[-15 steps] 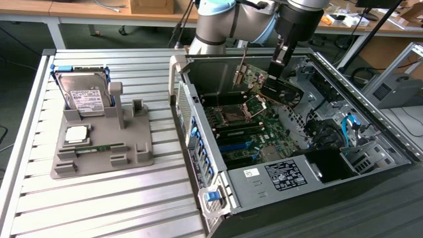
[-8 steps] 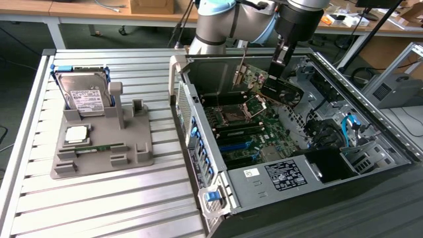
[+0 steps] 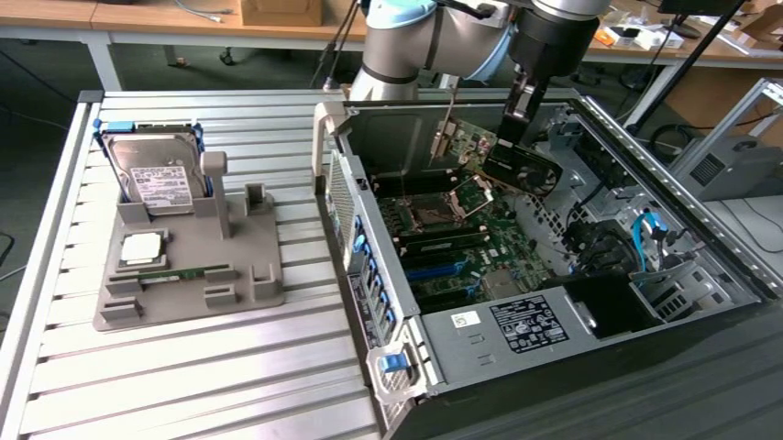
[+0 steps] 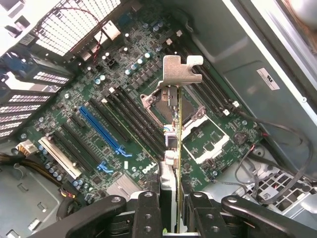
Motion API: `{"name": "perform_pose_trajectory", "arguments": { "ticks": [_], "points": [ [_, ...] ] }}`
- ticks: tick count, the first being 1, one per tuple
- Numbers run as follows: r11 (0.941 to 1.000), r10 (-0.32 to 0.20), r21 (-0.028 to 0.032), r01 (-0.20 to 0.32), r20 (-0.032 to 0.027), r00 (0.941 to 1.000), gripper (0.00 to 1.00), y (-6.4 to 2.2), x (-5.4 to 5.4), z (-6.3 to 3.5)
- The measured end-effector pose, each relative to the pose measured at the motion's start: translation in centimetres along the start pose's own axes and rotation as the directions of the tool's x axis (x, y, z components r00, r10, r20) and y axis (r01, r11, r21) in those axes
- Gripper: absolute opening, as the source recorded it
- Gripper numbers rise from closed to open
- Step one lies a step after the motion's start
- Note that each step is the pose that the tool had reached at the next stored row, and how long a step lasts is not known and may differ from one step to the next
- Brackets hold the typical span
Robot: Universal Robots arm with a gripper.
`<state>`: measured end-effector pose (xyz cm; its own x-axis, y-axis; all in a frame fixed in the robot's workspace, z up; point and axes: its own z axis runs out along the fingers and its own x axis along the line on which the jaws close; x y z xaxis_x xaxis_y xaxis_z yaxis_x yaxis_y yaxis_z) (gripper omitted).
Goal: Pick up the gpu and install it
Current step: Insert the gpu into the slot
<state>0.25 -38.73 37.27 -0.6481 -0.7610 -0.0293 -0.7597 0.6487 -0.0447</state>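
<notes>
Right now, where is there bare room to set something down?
Free: slatted table beyond the grey fixture, toward the exterior view's lower edge. Crowded: inside the case, where the gripper holds the gpu over the motherboard.

On the table (image 3: pixel 183 385), the parts holder (image 3: pixel 257 270) lies at nine o'clock from the computer case (image 3: pixel 514 367). The hard drive (image 3: pixel 153 174) stands at the holder's twelve o'clock; the gpu (image 3: pixel 516 163) hangs above the motherboard (image 3: pixel 490 247) inside.
</notes>
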Motion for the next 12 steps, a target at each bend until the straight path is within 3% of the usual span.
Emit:
{"name": "perform_pose_trajectory", "arguments": {
  "ticks": [12],
  "points": [
    [0.9996,-0.029,-0.0008,0.029,0.0014,0.9996,0.27,0.00,0.00,0.00]
  ]
}}
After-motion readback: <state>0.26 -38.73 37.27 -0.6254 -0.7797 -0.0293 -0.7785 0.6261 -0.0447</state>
